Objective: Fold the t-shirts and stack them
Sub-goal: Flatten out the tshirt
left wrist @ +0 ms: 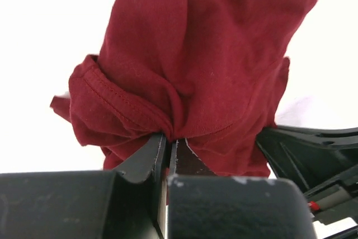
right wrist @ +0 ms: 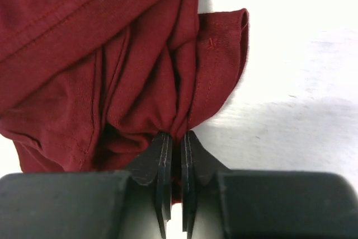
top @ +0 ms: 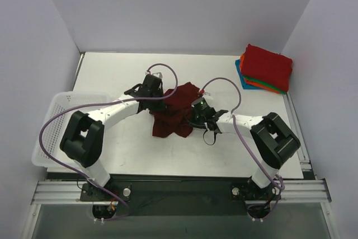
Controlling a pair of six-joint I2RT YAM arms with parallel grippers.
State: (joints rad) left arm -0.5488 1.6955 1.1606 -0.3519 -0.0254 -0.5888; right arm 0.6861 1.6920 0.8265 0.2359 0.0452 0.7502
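A dark maroon t-shirt (top: 173, 117) lies crumpled at the table's middle, between both arms. My left gripper (top: 159, 100) is shut on its left part; in the left wrist view the jaws (left wrist: 169, 141) pinch bunched cloth (left wrist: 201, 60). My right gripper (top: 193, 111) is shut on its right part; in the right wrist view the jaws (right wrist: 174, 138) pinch gathered folds of the shirt (right wrist: 112, 65). A stack of folded shirts (top: 265, 68) sits at the far right: bright red on top, with orange, green and blue edges below.
A white mesh basket (top: 51, 124) stands at the table's left edge. White walls close in the back and sides. Purple cables loop over both arms. A metal rail (top: 179, 190) runs along the near edge.
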